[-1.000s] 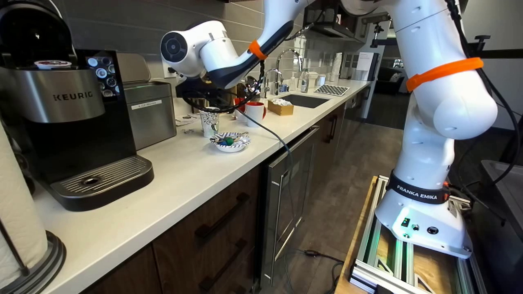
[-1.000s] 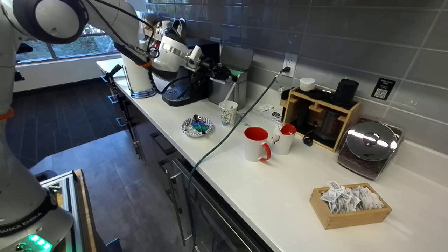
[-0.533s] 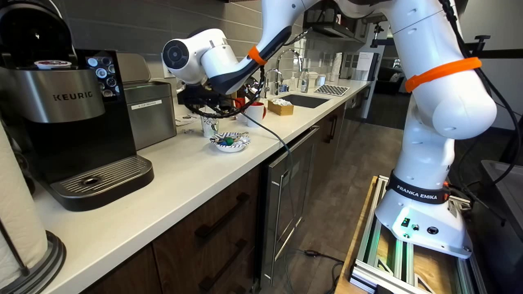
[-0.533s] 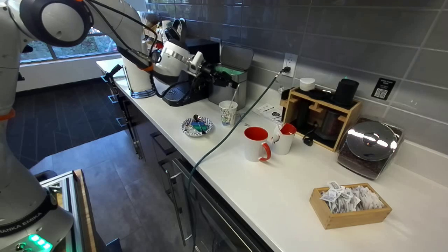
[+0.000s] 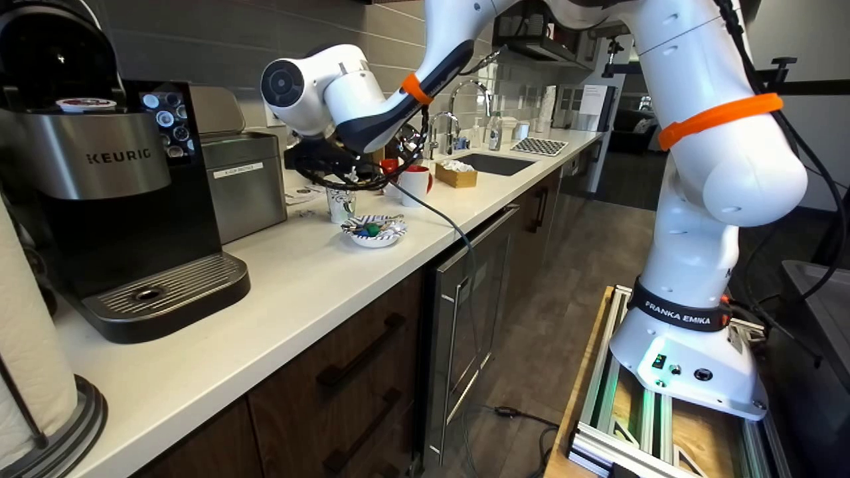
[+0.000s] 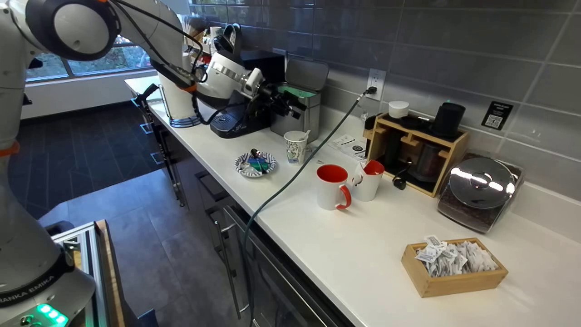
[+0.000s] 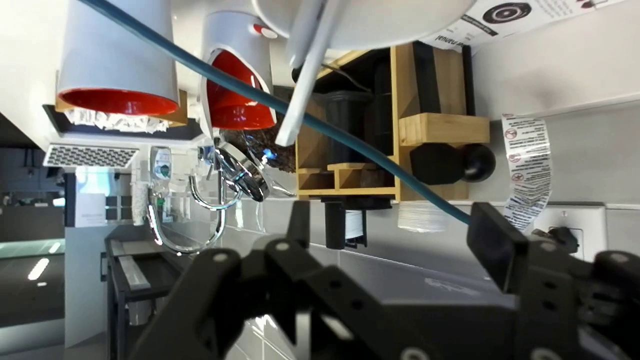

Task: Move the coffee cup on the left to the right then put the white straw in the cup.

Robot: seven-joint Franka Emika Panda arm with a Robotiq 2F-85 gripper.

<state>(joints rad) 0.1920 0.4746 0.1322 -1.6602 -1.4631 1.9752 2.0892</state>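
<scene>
Two fingers [image 7: 495,245] of your claw [image 7: 397,232] stand wide apart, holding nothing. In an exterior view the coffee cup [image 6: 295,149] sits upright on the desk [image 6: 363,263] at the claw's six o'clock, the white straw [image 6: 306,135] leaning in it toward one o'clock. Insertion looks done, so ease back toward twelve with the fingers spread, brushing neither straw nor cable [image 7: 345,140].

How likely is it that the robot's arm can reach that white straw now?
Probably yes: the open gripper hangs higher than the cup, the white straw pokes out of it, and nothing visible stands between gripper and straw. In the wrist view, a cable crosses behind the straw and might interfere.
</scene>
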